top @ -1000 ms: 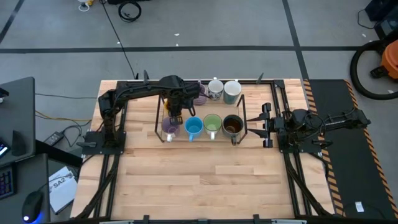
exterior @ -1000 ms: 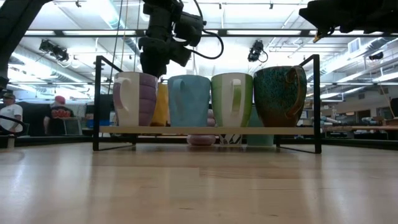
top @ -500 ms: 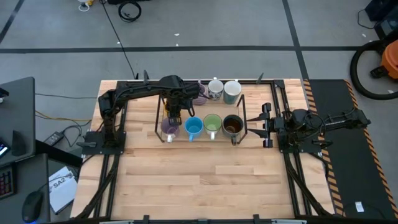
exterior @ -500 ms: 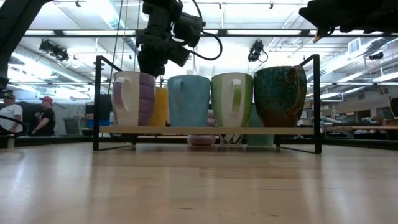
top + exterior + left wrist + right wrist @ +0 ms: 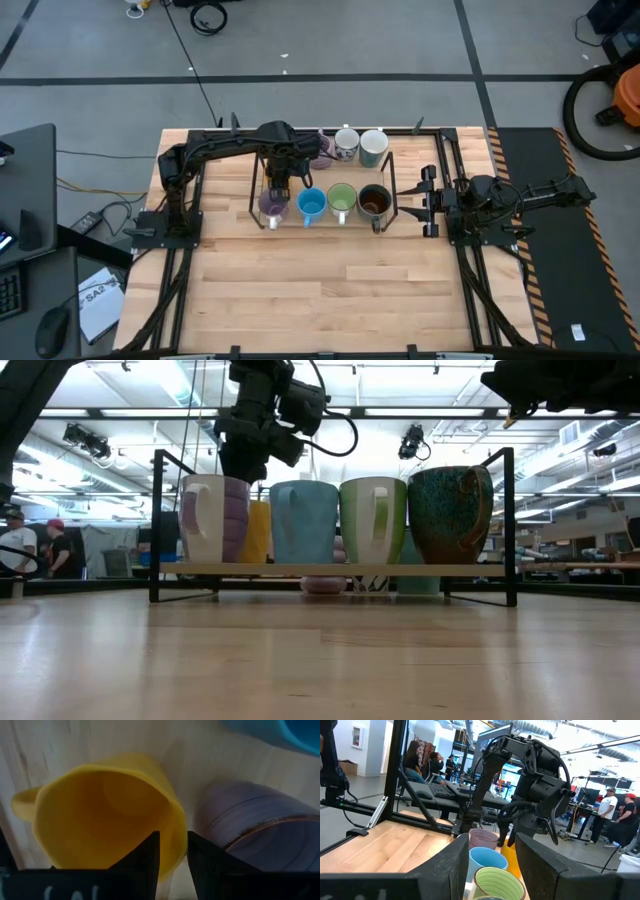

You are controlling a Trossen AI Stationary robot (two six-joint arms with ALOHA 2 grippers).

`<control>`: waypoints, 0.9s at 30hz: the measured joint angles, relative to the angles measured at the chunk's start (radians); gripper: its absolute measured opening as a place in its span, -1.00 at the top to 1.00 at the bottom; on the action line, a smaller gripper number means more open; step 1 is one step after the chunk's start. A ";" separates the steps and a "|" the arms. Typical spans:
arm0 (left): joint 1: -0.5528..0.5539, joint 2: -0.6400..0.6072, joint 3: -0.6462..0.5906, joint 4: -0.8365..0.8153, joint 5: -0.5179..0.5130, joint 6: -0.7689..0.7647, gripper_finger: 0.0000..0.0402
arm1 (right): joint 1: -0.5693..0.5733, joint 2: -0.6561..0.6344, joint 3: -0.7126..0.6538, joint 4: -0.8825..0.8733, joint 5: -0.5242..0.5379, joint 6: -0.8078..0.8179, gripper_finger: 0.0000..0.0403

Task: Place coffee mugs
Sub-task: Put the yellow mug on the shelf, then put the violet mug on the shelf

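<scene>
A black wire rack (image 5: pixel 392 185) with a wooden shelf holds a front row of mugs: lavender (image 5: pixel 272 206), blue (image 5: pixel 311 205), light green (image 5: pixel 342 200) and dark brown-black (image 5: pixel 374 202). The yellow mug (image 5: pixel 100 815) stands upright on the shelf behind the lavender one. My left gripper (image 5: pixel 280 183) is over it, pointing down and part open around its rim. Behind the rack, on the table, are a second lavender mug (image 5: pixel 322 150), a white patterned one (image 5: pixel 346 144) and a pale grey-white one (image 5: pixel 373 146). My right gripper (image 5: pixel 492 840) waits open, to the right of the rack. My left gripper has let go of the yellow mug, its fingers open either side of the rim wall (image 5: pixel 175 837), on the side away from the handle (image 5: pixel 22 802). One finger (image 5: pixel 150 852) is inside the mug and one (image 5: pixel 200 857) outside. The fingers come from above, pointing down. The mug stands upright on the rack's shelf, close beside the lavender mug (image 5: pixel 250 832).
The rack's black frame posts (image 5: pixel 157 525) rise on both sides of the mugs. Bare wooden table (image 5: pixel 330 290) stretches in front of the rack. People stand in the room beyond the table (image 5: pixel 15 545).
</scene>
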 joint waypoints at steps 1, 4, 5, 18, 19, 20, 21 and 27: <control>0.000 0.000 0.001 -0.002 -0.002 0.002 0.50 | 0.000 0.000 0.000 0.000 0.000 0.000 0.18; 0.000 0.000 0.022 -0.012 -0.003 0.003 0.50 | 0.000 0.000 0.000 0.000 0.000 0.000 0.18; 0.000 0.000 0.033 -0.013 -0.002 0.003 0.50 | 0.000 0.000 0.000 0.000 0.000 0.000 0.18; 0.001 0.000 0.191 -0.089 0.070 -0.016 0.50 | 0.000 0.000 0.000 0.000 0.000 0.000 0.18; 0.001 -0.001 0.205 -0.080 0.065 -0.016 0.50 | 0.000 0.000 0.000 0.000 0.000 0.000 0.18; 0.001 -0.001 0.216 -0.066 0.050 -0.015 0.50 | 0.000 0.000 0.000 0.000 0.000 0.000 0.18; 0.000 -0.002 0.221 -0.043 0.024 -0.015 0.50 | 0.000 0.000 0.000 0.000 0.000 -0.001 0.18; 0.011 -0.002 0.206 0.147 -0.070 0.045 0.50 | 0.000 0.000 0.000 0.002 0.000 -0.004 0.18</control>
